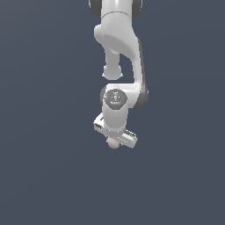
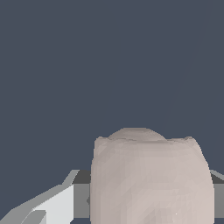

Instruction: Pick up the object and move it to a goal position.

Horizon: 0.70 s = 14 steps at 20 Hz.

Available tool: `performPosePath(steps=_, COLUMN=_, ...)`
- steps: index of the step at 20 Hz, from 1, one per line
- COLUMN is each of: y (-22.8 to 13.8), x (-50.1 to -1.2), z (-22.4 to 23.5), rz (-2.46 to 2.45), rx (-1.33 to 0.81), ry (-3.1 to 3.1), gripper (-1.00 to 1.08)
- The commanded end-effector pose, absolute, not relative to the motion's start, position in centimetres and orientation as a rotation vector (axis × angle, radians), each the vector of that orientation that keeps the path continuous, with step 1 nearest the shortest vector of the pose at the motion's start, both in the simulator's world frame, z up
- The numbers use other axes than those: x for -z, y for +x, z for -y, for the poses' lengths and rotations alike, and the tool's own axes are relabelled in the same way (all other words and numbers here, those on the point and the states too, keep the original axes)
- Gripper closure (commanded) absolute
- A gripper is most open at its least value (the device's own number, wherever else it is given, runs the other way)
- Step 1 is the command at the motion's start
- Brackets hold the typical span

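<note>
Holding one small pale pinkish-beige matte lump (image 1: 113, 143) beneath the white robot gripper (image 1: 115, 141).
Exterior view: one white arm, pointing down, no legible writing. Wrist view: the lump (image 2: 151, 179) sits clamped between the grey fingers (image 2: 52, 205), filling their gap.

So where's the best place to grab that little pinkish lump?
Across its broad middle, coming straight from above. The lump is rounded with blunt, flattish sides, which give the pads somewhere to press. The end effector sits directly over it, closed on its sides.
</note>
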<state>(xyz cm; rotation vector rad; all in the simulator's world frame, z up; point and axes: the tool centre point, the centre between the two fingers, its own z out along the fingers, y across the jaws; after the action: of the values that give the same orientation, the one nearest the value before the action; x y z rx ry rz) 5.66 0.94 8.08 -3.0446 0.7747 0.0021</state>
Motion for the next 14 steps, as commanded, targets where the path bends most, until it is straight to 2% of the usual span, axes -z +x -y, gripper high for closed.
performPosePath(steps=1, y=5.3, x=-10.0, z=0.1, rz=-0.776, rx=0.000, ry=-3.044, gripper=1.08)
performPosePath(steps=14, y=3.7, x=-20.5, z=5.7, rz=-0.776, rx=0.000, ry=-3.043, gripper=1.08)
